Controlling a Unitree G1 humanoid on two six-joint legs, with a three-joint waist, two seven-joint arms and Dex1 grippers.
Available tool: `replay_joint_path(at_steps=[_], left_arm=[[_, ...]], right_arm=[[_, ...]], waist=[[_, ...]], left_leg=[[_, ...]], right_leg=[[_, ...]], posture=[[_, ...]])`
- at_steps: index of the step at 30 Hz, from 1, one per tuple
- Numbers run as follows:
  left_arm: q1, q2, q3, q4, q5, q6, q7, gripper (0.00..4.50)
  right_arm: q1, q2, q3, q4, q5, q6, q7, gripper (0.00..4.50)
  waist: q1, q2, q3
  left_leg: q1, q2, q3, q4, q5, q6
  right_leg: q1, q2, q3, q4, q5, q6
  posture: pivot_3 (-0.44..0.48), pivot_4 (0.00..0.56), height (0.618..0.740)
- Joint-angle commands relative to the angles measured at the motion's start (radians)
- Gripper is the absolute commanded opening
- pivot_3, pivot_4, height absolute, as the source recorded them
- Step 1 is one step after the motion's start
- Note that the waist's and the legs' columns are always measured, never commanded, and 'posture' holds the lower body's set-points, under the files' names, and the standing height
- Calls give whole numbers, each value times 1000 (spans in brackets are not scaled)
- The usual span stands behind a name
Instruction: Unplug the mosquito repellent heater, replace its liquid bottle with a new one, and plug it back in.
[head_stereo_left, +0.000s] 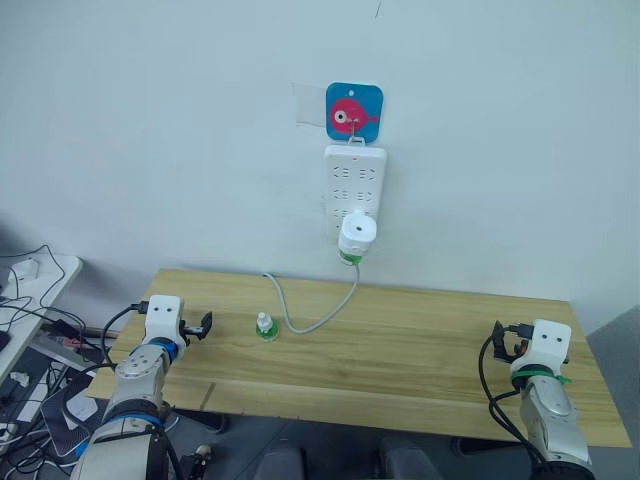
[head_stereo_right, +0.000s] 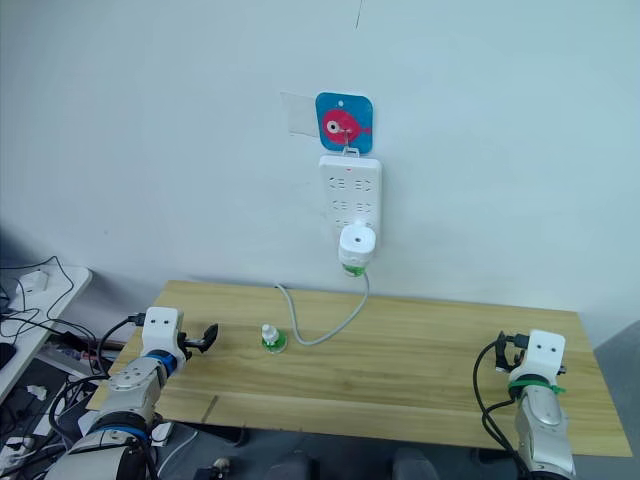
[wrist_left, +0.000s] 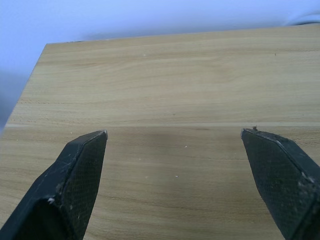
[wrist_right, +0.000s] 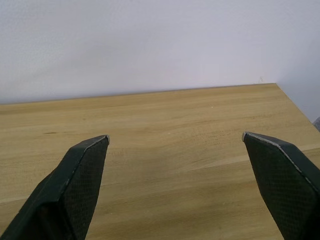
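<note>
Two grippers rest low over a pale wooden surface (head_stereo_left: 420, 340) that stands against a white wall (head_stereo_left: 150, 120). The left gripper (wrist_left: 172, 135) sits near the surface's left end with its jaws spread wide and nothing between them; the left wrist view shows bare wood grain between its two black fingers (wrist_left: 75, 175). The right gripper (wrist_right: 175, 137) sits near the right end, its jaws likewise wide apart and empty, pointing toward the wall at the far edge. High on the wall hangs a long white power strip (head_stereo_left: 354, 190) below a blue square hook plate with a pink fish on it (head_stereo_left: 354, 111). The mosquito repellent heater (head_stereo_left: 356, 238), a small white rounded unit with a green rim at its base, is plugged into the lower part of the power strip, above the surface and not touching it. A grey cable (head_stereo_left: 320, 318) drops from the strip, curves down onto the wood and loops back toward the wall. Just beside the cable's lowest bend stands a small bottle (head_stereo_left: 265, 327) with a white cap and a green base, upright on the surface, between the two grippers but closer to the left one. To the left of the surface, a lower white table (head_stereo_left: 55, 275) carries tangled wires.
</note>
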Motion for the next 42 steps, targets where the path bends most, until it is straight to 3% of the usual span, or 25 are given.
replay_joint_path(at_steps=[1, 8, 17, 26, 31, 34, 37, 42], left_arm=[[-10, 16, 12, 7, -4, -15, 13, 4479], [1, 22, 23, 24, -12, -38, 5, 4479], [67, 51, 111, -119, -144, 2, -187, 4479], [181, 121, 77, -659, -286, 270, -424, 4479], [93, 133, -25, -906, -357, 482, -521, 4479], [-16, 115, -96, -959, -389, 567, -591, 3913], [-123, 97, -142, -942, -376, 593, -613, 2997], [-294, 44, -204, -789, -327, 540, -672, 2997]], right_arm=[[-6, -9, -16, -41, 7, -3, -7, 4500], [7, -12, -9, -70, 7, 19, 9, 4500], [48, -16, 6, -194, 4, 85, 38, 4500], [163, -80, 135, -672, 86, 337, 213, 4500], [167, -112, 184, -894, 194, 501, 270, 4500], [116, -116, 208, -981, 245, 580, 268, 4500], [57, -101, 216, -1035, 299, 653, 247, 4500], [-17, -83, 263, -1094, 356, 747, 225, 4500]], waist=[[0, 0, 0], [0, 0, 0], [-1, 3, 10], [-2, 8, 42], [4, 7, 60], [0, 5, 71], [-13, 3, 77], [-28, 2, 84]], left_leg=[[0, 0, 0, 0, 0, 0], [0, 0, 0, 0, 0, 0], [2, 0, 0, 0, 0, 0], [2, 1, -2, 0, 0, 0], [1, 1, -4, 1, 0, 0], [0, 1, -4, 1, 0, 0], [0, 1, -4, 1, 0, 0], [-4, 1, -5, 2, 0, 0]], right_leg=[[0, 0, 0, 0, 0, 0], [0, 0, 0, 0, 0, 0], [2, 1, 0, 0, -1, -1], [2, 1, -1, 1, -1, -1], [3, 1, -3, 0, -1, -1], [3, 1, -3, 0, -1, -1], [3, 1, -3, 0, -1, -1], [0, 1, -4, 0, -1, -1]], posture=[[85, 86, 740], [97, 107, 740], [76, 159, 740], [79, 195, 740], [60, 209, 740], [48, 211, 740], [24, 214, 740], [2, 208, 740]])
